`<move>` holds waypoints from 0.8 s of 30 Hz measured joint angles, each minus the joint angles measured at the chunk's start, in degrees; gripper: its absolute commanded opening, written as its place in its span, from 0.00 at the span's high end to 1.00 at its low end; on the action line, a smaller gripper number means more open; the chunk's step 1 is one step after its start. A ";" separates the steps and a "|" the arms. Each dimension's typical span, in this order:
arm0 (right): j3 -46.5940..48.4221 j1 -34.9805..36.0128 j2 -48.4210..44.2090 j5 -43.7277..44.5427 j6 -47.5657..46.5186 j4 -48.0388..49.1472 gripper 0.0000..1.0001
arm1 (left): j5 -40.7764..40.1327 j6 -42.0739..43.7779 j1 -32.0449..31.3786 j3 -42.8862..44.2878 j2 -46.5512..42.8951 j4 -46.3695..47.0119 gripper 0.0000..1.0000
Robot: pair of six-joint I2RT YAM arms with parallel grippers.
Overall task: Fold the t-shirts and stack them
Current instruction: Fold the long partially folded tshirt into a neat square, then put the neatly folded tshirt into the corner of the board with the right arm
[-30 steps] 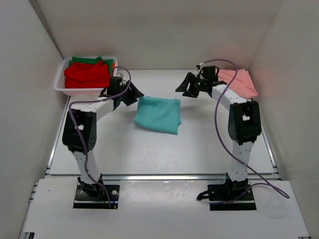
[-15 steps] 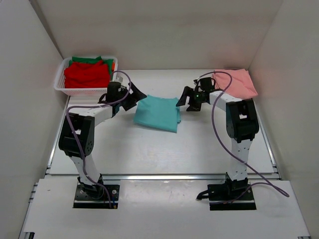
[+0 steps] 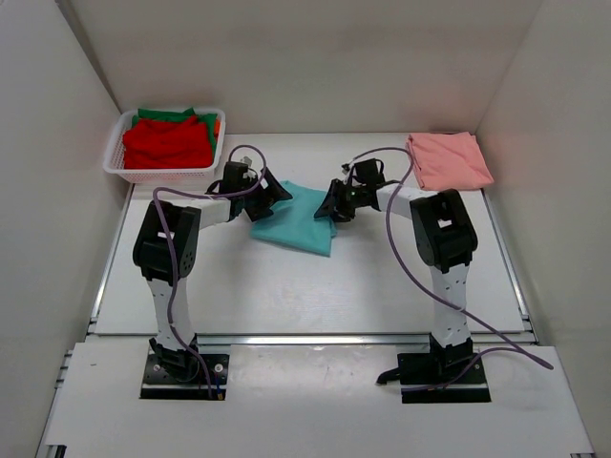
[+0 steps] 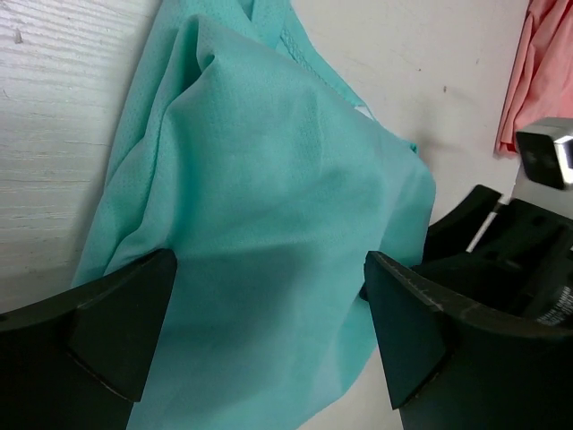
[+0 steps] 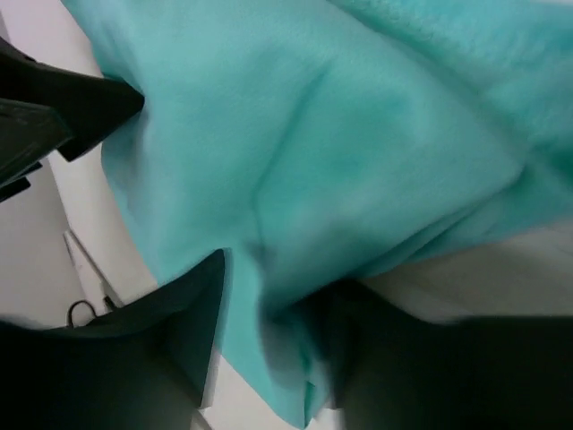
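A teal t-shirt [image 3: 298, 218] lies folded on the table's middle. My left gripper [image 3: 270, 191] is open at its far left corner, and the cloth [image 4: 269, 161] lies between its fingers [image 4: 116, 313]. My right gripper [image 3: 330, 204] is at the far right corner, jaws apart with a bunched fold of teal cloth [image 5: 313, 134] between them. A salmon pink t-shirt [image 3: 449, 160] lies folded at the far right. A red t-shirt [image 3: 167, 143] tops a pile with green [image 3: 177, 115] and orange [image 3: 219, 124] cloth under it.
The pile sits in a white mesh basket [image 3: 115, 164] at the far left corner. White walls close in the table on the left, right and back. The right gripper's black body [image 4: 501, 242] shows close ahead in the left wrist view.
Both grippers have moved inward and down onto the teal t-shirt's far corners. The shirt's far edge has shifted and bunched a little.
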 measured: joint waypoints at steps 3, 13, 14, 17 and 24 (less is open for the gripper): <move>0.17 -0.72 2.75 -3.48 2.67 2.23 0.99 | -0.02 -0.26 0.02 -0.04 0.00 0.15 0.01; 25.75 -7.76 12.02 -4.52 -10.95 -15.65 1.00 | 2.78 -1.20 2.25 -5.35 -4.33 1.18 0.01; 29.59 -8.26 12.04 -1.95 -15.02 -18.97 1.00 | 2.82 -1.09 2.69 -6.16 -5.42 0.59 0.01; 36.15 -9.62 10.75 6.32 -25.92 -23.54 1.00 | 2.91 -0.83 3.82 -7.82 -8.28 -0.57 0.01; 33.55 -12.13 6.19 24.09 -43.80 -25.14 1.00 | 4.00 0.96 4.76 -8.81 -12.28 -2.01 0.01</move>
